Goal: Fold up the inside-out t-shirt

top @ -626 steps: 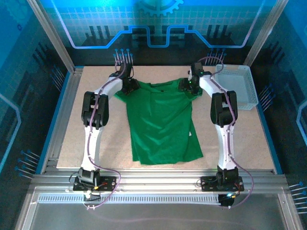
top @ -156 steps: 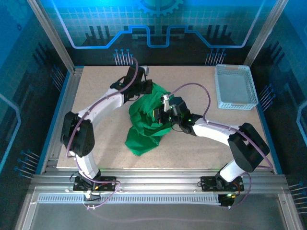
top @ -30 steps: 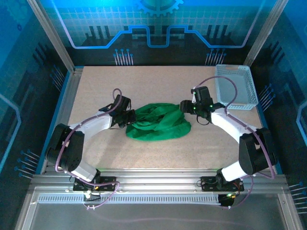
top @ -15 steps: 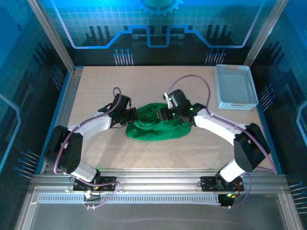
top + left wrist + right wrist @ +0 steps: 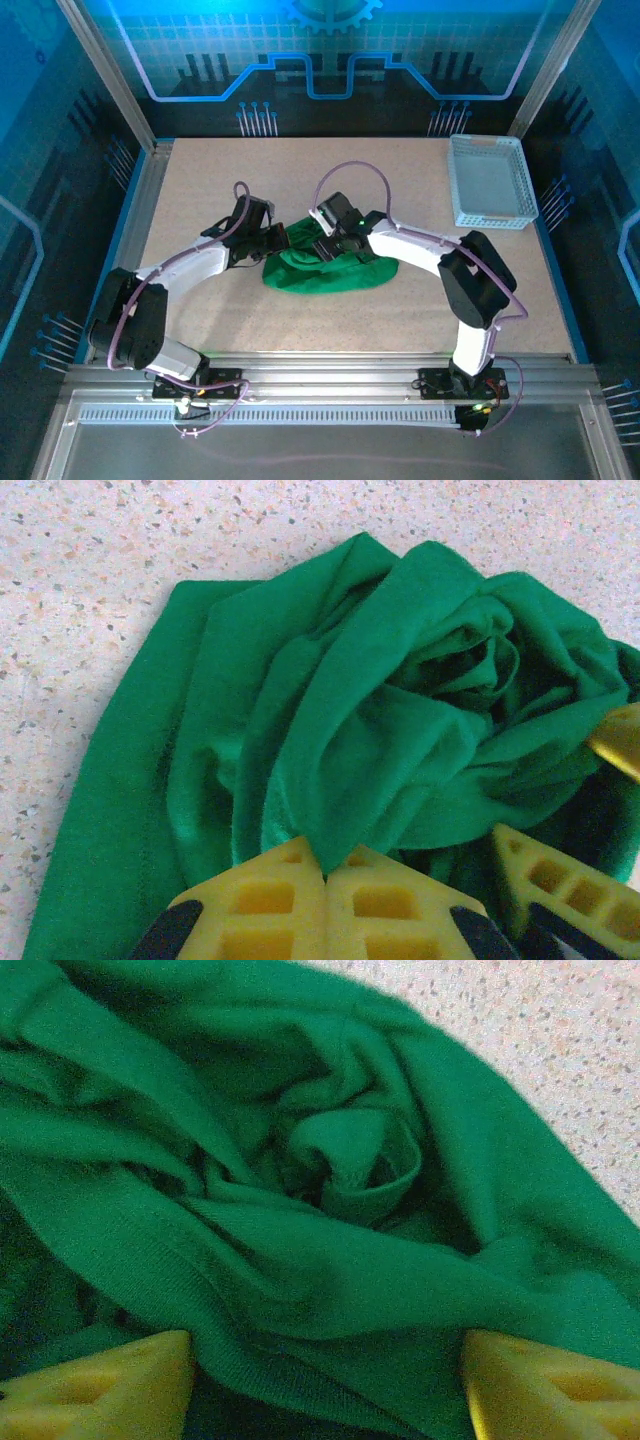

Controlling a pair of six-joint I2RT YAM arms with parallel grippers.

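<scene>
The green t-shirt [image 5: 325, 268] lies bunched in a crumpled heap at the middle of the surface [image 5: 200, 180], well apart from the white basket [image 5: 487, 190] at the far right corner. The left hand [image 5: 277, 243], fingers together, pinches a fold at the heap's left edge. The right hand [image 5: 330, 240] sits on the heap's top, fingers apart, with cloth between them.
</scene>
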